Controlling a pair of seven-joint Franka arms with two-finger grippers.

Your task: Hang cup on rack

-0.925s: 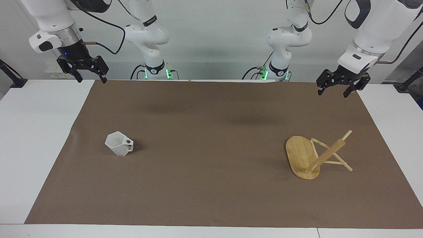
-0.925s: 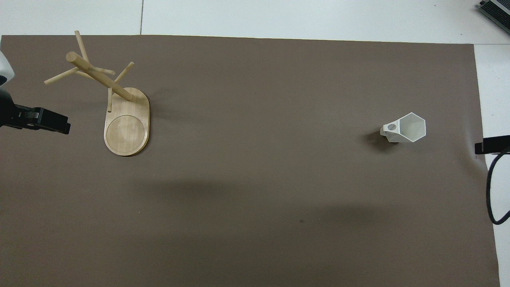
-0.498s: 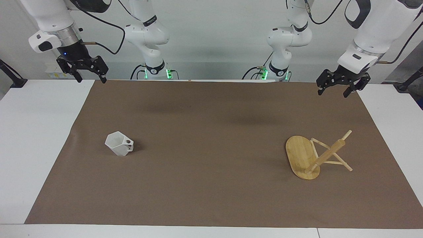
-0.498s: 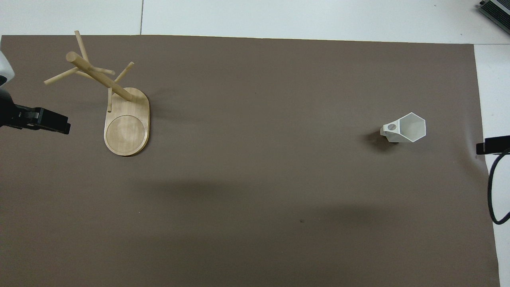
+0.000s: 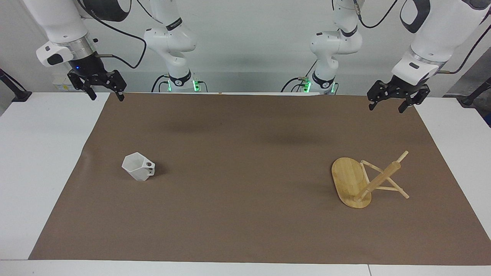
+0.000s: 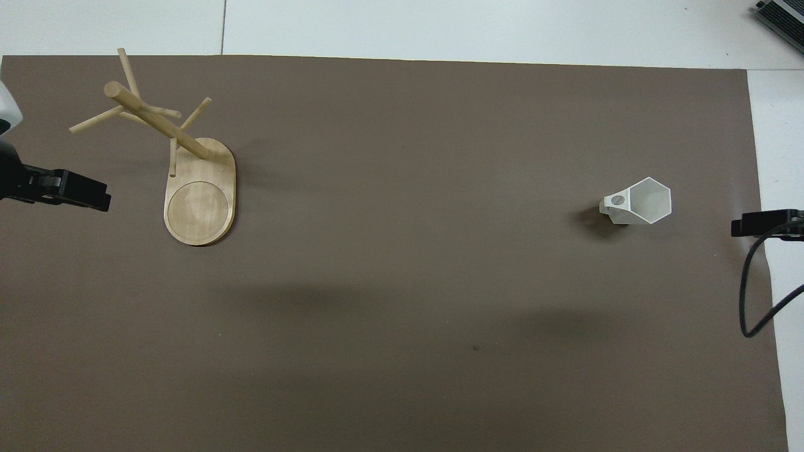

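The right gripper [image 5: 102, 91] has edged inward, well apart from the cup [image 5: 138, 167].

Setting: robotics lab / test bench. Evidence noted: two white Franka arms, left arm [image 5: 429, 34] and right arm [image 5: 61, 27], mounted at a white table [image 5: 34, 153] w/ lit green base indicators; loose black cabling [image 6: 754, 295] is routed along the arms. Work surface is covered by a plain brown paper sheet [image 5: 245, 172]. Bare pale wall [image 5: 249, 34] seen in the facing view. Equipment corner [image 6: 782, 16] is seen at table edge, type unclear.
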